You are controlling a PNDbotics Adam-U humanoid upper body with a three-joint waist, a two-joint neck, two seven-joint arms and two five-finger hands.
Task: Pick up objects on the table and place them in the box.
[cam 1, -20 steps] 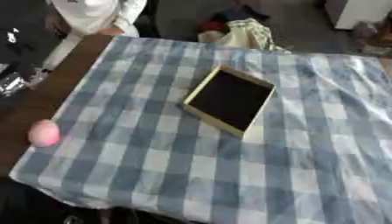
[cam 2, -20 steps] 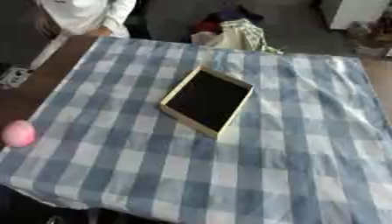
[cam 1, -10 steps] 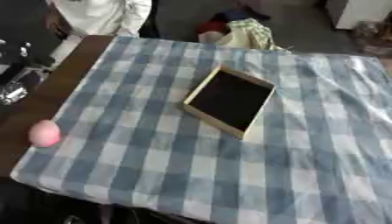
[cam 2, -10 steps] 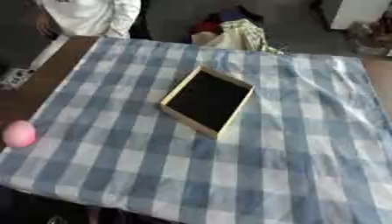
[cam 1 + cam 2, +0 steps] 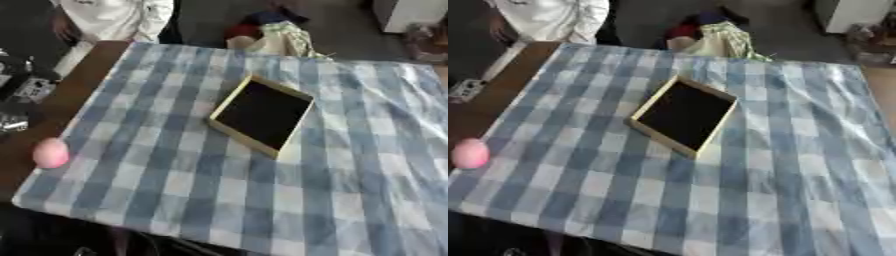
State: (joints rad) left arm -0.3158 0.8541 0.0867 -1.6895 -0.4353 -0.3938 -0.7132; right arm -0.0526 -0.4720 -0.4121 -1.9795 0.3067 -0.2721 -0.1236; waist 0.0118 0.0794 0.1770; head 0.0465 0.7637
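A shallow box [image 5: 262, 116] with a pale yellow rim and a black inside lies tilted on the blue-and-white checked cloth, near the middle. A pink round object [image 5: 50, 152] rests at the cloth's left edge, where the brown table [image 5: 61, 100] shows. Above it, at the left border, is a black and silver shape [image 5: 19, 87]. It looks like part of my left arm or hand, cut off by the edge. It stands apart from the pink object. My right hand shows in neither view.
A heap of cloth, pale yellow and red [image 5: 271, 37], lies beyond the table's far edge. A person in white [image 5: 114, 17] sits at the far left corner. The checked cloth [image 5: 798, 165] covers the right and near parts of the table.
The picture has shifted slightly with the head. The box and the pink object keep their places on the table.
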